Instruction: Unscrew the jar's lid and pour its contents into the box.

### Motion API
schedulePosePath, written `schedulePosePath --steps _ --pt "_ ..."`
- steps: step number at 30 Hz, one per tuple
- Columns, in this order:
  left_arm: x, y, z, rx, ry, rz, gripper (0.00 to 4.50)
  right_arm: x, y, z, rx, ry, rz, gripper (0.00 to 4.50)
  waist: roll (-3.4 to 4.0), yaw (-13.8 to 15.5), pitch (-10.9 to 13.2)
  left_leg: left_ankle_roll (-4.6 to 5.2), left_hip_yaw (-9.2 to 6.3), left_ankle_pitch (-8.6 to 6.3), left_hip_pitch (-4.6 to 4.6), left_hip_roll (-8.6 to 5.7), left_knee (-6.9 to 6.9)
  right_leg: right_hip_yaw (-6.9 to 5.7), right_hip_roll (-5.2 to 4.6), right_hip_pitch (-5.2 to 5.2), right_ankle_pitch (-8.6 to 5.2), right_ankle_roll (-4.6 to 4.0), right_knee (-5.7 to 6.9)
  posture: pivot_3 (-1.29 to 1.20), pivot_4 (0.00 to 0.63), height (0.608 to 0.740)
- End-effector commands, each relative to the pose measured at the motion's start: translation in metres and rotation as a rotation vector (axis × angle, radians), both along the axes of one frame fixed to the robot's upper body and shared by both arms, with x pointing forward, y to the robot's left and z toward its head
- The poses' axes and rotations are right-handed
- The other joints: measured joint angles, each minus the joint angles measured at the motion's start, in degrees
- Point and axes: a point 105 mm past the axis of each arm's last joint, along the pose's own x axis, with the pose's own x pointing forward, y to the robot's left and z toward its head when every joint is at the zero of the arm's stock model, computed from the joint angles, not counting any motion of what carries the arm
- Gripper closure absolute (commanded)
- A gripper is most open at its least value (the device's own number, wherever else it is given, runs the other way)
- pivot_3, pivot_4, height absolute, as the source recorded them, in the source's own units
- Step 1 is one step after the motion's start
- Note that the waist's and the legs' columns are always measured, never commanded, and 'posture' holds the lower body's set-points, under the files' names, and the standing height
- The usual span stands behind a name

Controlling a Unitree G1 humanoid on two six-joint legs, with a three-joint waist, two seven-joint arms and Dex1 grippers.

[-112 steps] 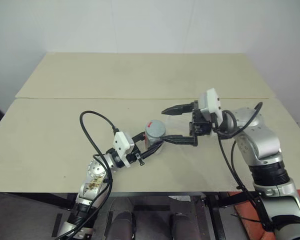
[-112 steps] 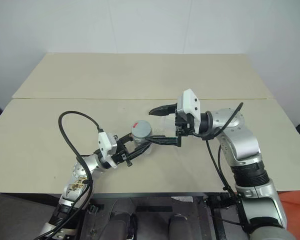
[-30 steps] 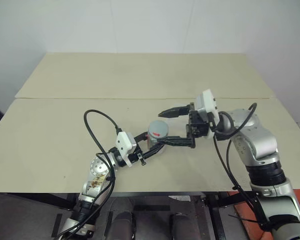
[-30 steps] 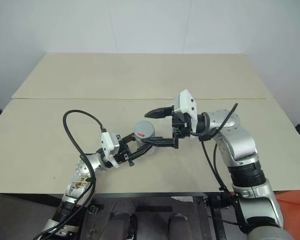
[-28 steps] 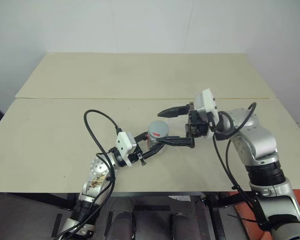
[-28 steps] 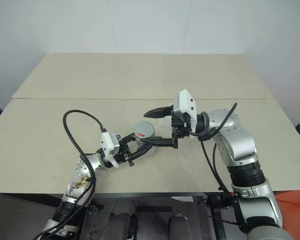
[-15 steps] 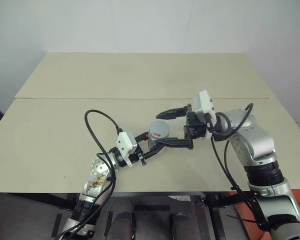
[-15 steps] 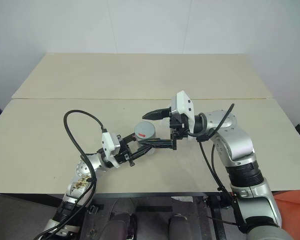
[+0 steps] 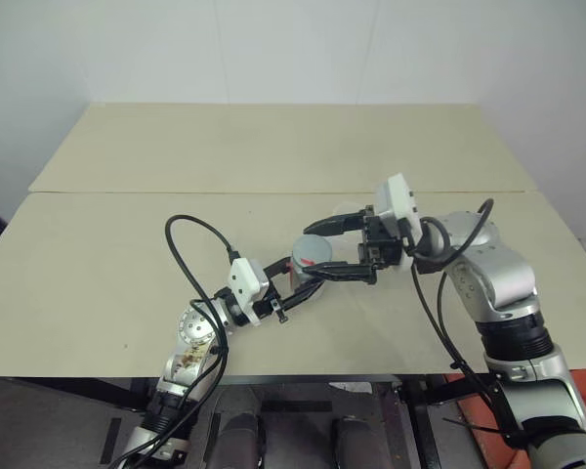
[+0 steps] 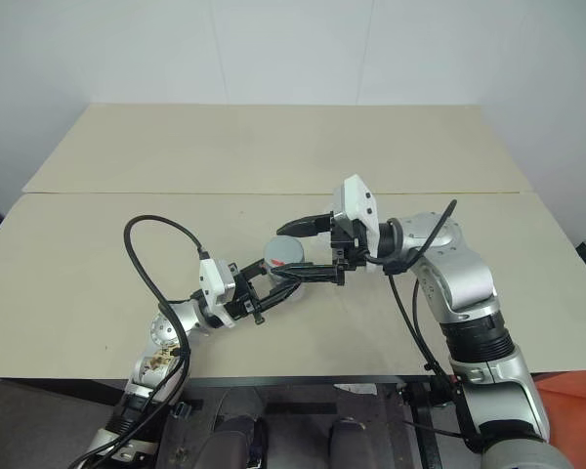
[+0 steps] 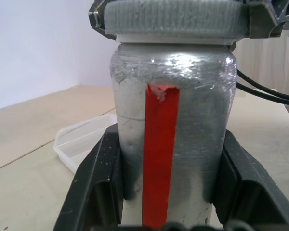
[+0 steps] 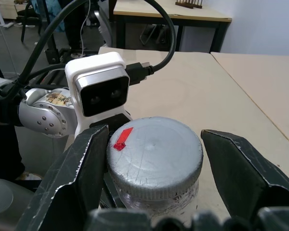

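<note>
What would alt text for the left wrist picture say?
A silver-grey jar with a red tape strip stands upright between two black fingers that grip its sides, its grey ridged lid on. Behind it, a clear plastic box lies on a beige table.

Support: table (image 9: 98, 244), pale beige, matte. Made of 2 flat tops butted edge to edge; seam (image 9: 176, 192) runs left-right across full width. Rear top (image 9: 273, 137) reaches the white wall. Front top carries 1 item: box (image 11: 82, 143), clear plastic, shallow, rounded corners, flat on surface, open side up. Small dark speck (image 9: 127, 344) near front-left edge.
</note>
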Motion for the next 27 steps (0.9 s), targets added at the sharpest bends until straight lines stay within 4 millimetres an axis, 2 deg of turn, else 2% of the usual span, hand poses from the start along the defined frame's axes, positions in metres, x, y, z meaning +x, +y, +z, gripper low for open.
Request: schedulePosePath --steps 1,2,10,23,27 --pt "-0.001 -0.002 0.01 -0.006 -0.052 -0.01 2.54 -0.001 0.0 0.011 0.011 -0.039 0.009 1.48 0.0 0.0 0.0 0.0 0.0 0.0 0.0 0.0 0.0 0.0 0.0 0.0 0.0 0.0 0.0 0.0 0.15 0.74" --pt "-0.001 -0.002 0.01 -0.006 -0.052 -0.01 2.54 -0.001 0.0 0.011 0.013 -0.043 0.004 1.72 0.0 0.0 0.0 0.0 0.0 0.0 0.0 0.0 0.0 0.0 0.0 0.0 0.0 0.0 0.0 0.0 0.15 0.74" --pt "-0.001 -0.001 0.009 -0.001 -0.05 -0.012 2.54 0.0 0.0 0.012 0.019 -0.055 -0.008 1.72 0.0 0.0 0.0 0.0 0.0 0.0 0.0 0.0 0.0 0.0 0.0 0.0 0.0 0.0 0.0 0.0 0.15 0.74" --pt "-0.001 -0.002 0.006 0.016 -0.052 -0.016 2.54 -0.004 -0.004 0.037 0.211 0.101 0.018 1.72 0.0 0.0 0.0 0.0 0.0 0.0 0.0 0.01 0.0 0.0 0.0 0.0 0.0 0.0 0.0 0.0 0.15 0.74" --pt "0.0 0.0 0.007 0.008 -0.051 0.002 2.54 0.011 -0.022 0.044 0.292 0.042 -0.159 1.72 0.0 0.1 0.0 0.0 0.0 0.0 0.0 0.01 -0.01 0.0 0.0 -0.01 0.0 0.0 0.01 0.0 0.15 0.74"
